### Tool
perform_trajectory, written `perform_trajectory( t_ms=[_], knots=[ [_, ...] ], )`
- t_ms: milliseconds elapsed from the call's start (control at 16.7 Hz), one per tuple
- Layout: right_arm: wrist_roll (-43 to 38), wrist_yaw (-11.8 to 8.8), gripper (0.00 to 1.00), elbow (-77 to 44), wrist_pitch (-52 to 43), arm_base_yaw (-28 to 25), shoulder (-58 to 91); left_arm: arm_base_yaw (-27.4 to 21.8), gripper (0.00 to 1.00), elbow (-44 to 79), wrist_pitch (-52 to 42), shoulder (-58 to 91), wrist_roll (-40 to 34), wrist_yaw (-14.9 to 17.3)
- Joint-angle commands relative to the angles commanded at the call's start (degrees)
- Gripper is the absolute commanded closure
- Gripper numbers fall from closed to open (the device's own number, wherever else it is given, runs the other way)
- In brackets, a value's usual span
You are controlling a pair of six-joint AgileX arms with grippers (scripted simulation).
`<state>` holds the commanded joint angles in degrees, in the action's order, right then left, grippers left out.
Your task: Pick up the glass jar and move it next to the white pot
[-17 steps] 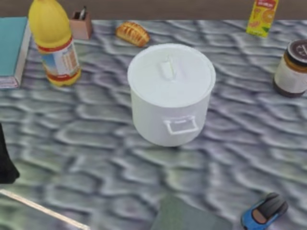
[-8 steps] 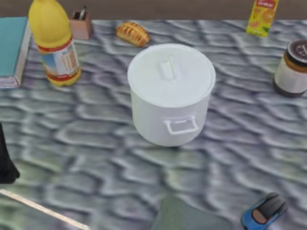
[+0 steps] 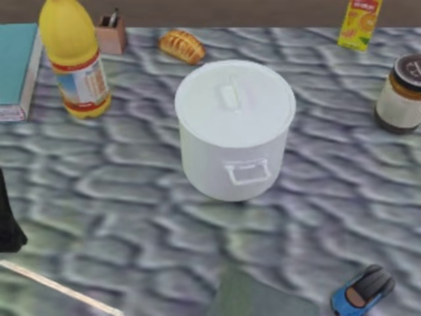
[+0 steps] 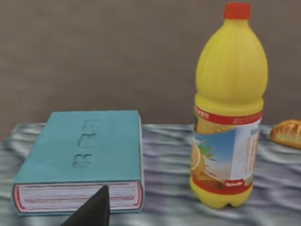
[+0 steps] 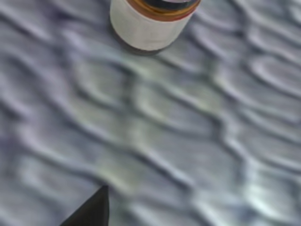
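Observation:
The glass jar [image 3: 401, 94], with a dark brown lid, an orange band and a white label, stands at the table's right edge. In the right wrist view the glass jar [image 5: 151, 22] sits some way ahead. Of my right gripper only one dark fingertip [image 5: 94, 209] shows there, with bare cloth beside it and nothing held. The white pot [image 3: 234, 128] stands lidded in the middle, its side handle facing the front. My left arm [image 3: 8, 224] is parked at the left edge. Its fingertip [image 4: 96, 209] points toward a teal book, holding nothing.
A yellow bottle [image 3: 74, 59], a teal book [image 3: 14, 66] and a small brown pen holder [image 3: 112, 34] stand at the back left. Bread [image 3: 181, 46] and a juice carton [image 3: 360, 24] lie at the back. A blue toy car [image 3: 362, 291] and a grey pad [image 3: 256, 297] sit in front.

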<state>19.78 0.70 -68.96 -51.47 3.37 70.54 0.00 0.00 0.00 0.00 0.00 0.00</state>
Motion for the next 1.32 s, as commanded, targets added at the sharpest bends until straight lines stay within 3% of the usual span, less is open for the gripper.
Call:
perform_trajectory(
  t_ms=[420,720,1020,1320],
  knots=[
    [13.58,-1.80,0.00,-48.96,-20.74,-0.27,39.02,0.00,0.00,0.00,0.00,0.00,0.00,0.00],
    [22.60,-3.24,0.00,-76.69,-33.66,-1.18,64.16,0.00,0.00,0.00,0.00,0.00,0.00,0.00],
    [28.88,-4.28,0.00,-93.42,-42.56,-2.10,81.33,0.00,0.00,0.00,0.00,0.00,0.00,0.00],
    [30.57,-4.58,0.00,-97.49,-44.90,-2.42,85.78,0.00,0.00,0.00,0.00,0.00,0.00,0.00]
  ],
)
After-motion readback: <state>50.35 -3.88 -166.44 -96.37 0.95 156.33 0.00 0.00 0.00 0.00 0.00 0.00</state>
